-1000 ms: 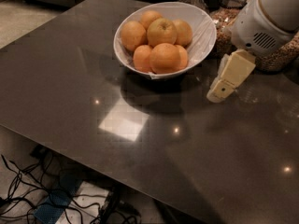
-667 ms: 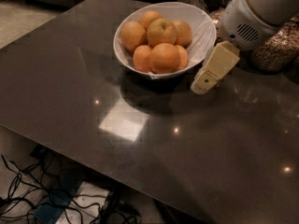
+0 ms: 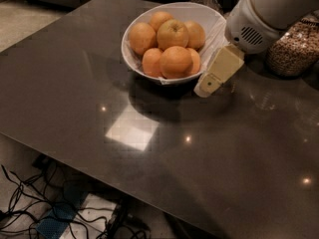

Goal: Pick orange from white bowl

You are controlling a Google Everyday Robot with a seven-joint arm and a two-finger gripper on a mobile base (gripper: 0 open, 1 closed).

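Note:
The white bowl stands at the far middle of the dark table. It holds several oranges; the nearest orange lies at the front, on top of the pile. A paler yellowish fruit with a stem dimple sits in the middle of the pile. My gripper hangs from the white arm at the upper right. Its cream tip points down and to the left, just outside the bowl's right front rim and well above the table. It holds nothing that I can see.
A clear glass jar of grains stands on the table right of the bowl, behind the arm. The table's near edge runs across the lower left, with cables and a blue object on the floor below.
My gripper has moved left, from well right of the bowl to right beside its front right rim. The bowl and fruit have not moved.

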